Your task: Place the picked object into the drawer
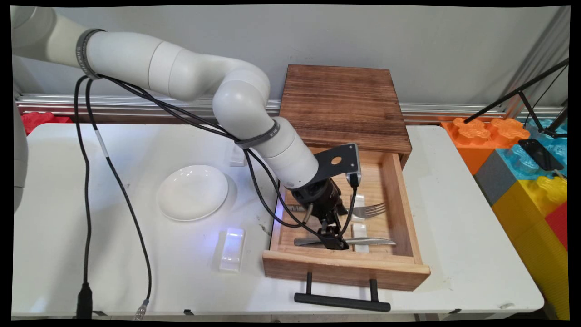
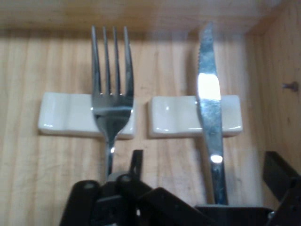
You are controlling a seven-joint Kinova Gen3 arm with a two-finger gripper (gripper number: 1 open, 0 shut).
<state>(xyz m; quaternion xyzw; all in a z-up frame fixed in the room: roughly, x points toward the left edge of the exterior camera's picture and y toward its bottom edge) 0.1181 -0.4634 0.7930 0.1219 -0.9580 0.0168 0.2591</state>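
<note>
My black gripper (image 1: 333, 238) reaches down into the open wooden drawer (image 1: 406, 204), over the handle end of a steel knife (image 1: 367, 241). In the hand view the gripper (image 2: 207, 162) is open. The knife (image 2: 209, 94) runs up between the two fingers, nearer the right finger (image 2: 280, 172), and lies across a white ceramic rest (image 2: 178, 117). A steel fork (image 2: 112, 94) lies parallel on a second white rest (image 2: 66, 120), with its handle passing just left of the left finger (image 2: 136, 160). The fork (image 1: 370, 210) lies behind the gripper in the main view.
The drawer belongs to a dark wooden box (image 1: 342, 104) and has a black bar handle (image 1: 342, 302) sticking out toward the table's front. A white plate (image 1: 193, 193) and two white rests (image 1: 231, 250) (image 1: 237, 156) sit on the table at left. Coloured foam blocks (image 1: 522, 159) stand at right.
</note>
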